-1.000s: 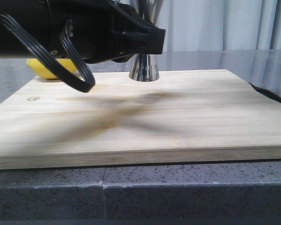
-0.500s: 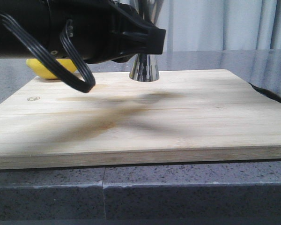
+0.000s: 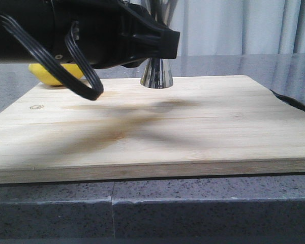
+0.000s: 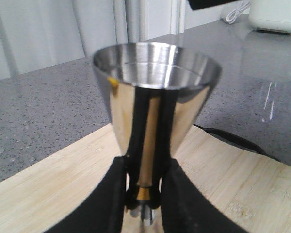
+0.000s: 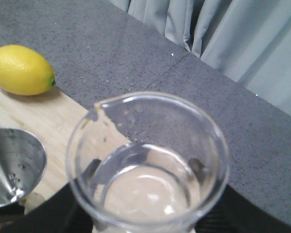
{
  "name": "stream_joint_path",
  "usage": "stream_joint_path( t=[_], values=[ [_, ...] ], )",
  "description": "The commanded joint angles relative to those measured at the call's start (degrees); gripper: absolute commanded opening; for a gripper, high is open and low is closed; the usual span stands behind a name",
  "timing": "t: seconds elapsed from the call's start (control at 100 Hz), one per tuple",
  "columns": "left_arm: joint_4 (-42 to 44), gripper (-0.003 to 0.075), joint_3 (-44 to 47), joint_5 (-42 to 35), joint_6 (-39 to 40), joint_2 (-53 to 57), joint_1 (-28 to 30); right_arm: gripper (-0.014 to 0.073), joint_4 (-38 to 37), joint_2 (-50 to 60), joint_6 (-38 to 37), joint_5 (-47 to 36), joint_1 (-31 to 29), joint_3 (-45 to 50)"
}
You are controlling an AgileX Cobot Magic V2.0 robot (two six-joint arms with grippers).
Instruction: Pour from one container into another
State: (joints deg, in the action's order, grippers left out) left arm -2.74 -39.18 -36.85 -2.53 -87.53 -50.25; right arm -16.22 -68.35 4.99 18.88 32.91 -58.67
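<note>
The steel jigger (image 4: 155,87) is held upright above the wooden board (image 3: 203,127), and my left gripper (image 4: 144,194) is shut on its narrow waist at the gold band. From the front part of its upper cone shows, and its lower cone (image 3: 156,73) below the black left arm (image 3: 81,35). The clear glass beaker (image 5: 148,165) sits upright in my right gripper (image 5: 145,216), whose dark fingers (image 5: 63,208) press its sides. It has a little clear liquid at the bottom. Its pouring lip points toward the jigger's open cup (image 5: 12,165), close beside it. The front view hides the right gripper.
A yellow lemon (image 5: 20,69) lies at the board's far left corner, also visible from the front (image 3: 53,75). A black cable (image 3: 292,104) runs off the board's right edge. Grey stone counter (image 5: 150,58) surrounds the board, with curtains behind and a white appliance (image 4: 276,14).
</note>
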Motion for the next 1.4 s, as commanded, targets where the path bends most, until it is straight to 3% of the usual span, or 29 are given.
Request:
stream_joint_path(
  t=[0.0, 0.11, 0.53, 1.39],
  values=[
    [0.0, -0.0019, -1.6, -4.8, 0.5, 2.3, -0.3, 0.0206, -1.7, 2.2, -0.6, -2.9, 1.1, -2.2],
    [0.0, -0.0019, -1.6, -4.8, 0.5, 2.3, -0.3, 0.0206, -3.0, 2.8, -1.2, -1.7, 2.6, -2.2],
    [0.0, -0.0019, -1.6, -4.8, 0.5, 2.3, -0.3, 0.0206, -16.7, 5.0, -17.1, 2.9, 5.6, -2.4],
    [0.0, -0.0019, -1.6, -4.8, 0.5, 2.3, -0.3, 0.0206, -12.4, 5.0, -16.0, 4.7, 6.4, -2.4]
  ],
)
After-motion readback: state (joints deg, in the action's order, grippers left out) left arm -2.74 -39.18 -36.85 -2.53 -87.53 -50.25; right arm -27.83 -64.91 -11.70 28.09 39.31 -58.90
